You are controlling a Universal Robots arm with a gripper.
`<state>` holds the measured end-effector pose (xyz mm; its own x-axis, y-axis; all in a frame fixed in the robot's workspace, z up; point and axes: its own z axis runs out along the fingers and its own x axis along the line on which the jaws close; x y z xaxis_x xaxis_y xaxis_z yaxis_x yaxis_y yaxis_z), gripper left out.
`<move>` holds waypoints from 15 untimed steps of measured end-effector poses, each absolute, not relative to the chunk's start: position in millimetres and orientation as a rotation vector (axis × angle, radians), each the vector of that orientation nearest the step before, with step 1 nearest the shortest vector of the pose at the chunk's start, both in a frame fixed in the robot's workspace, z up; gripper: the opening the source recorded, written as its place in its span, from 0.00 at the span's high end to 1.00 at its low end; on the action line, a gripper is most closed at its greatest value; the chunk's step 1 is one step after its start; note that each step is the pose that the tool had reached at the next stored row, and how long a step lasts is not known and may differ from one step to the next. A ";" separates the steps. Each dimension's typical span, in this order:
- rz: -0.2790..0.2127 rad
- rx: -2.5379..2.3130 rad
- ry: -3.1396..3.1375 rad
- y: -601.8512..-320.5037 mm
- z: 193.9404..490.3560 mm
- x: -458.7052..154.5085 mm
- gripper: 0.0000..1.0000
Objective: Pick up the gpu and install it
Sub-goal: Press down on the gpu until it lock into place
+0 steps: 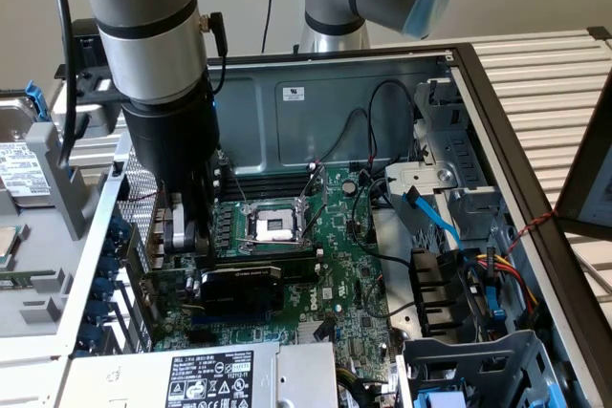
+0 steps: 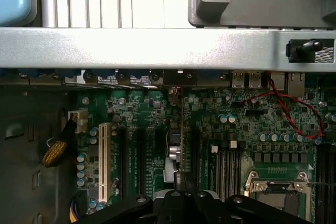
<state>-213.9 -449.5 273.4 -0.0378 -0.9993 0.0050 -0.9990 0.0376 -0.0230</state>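
Standing on its edge inside the open computer case [image 1: 535, 207], the gpu [image 1: 242, 286] was a small card with a black cover and tiny white letters on its side. It sat upright on the big green motherboard [image 1: 335, 265], just on the near side of the square silver chip socket [image 1: 275, 226]. Its black side faced the exterior view's camera.

The gripper [image 1: 188, 236] hung right above the end of the card on the exterior view's left, beside the case's back wall [image 1: 134, 226]. Its fingers were pressed together. They seemed to be pinched on the top edge of the card there, but the dark parts made it hard to be sure.

From the wrist view, the card looked like a thin line [image 2: 181, 129] running away from the gripper [image 2: 181, 192] between the black slots. A white slot [image 2: 103, 161] lay well off to one side. A red wire [image 2: 294, 114] looped over the board close to the socket.
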 end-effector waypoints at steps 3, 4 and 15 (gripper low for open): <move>-0.033 -2.170 2.253 -449.5 272.3 -214.2 0.89; -0.033 -2.170 2.253 -449.5 272.1 -214.4 0.89; -0.034 -2.169 2.253 -449.5 271.5 -216.7 0.89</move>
<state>-216.7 -449.5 271.5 -0.0378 -0.9993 0.0050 -0.9990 0.0376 -0.0251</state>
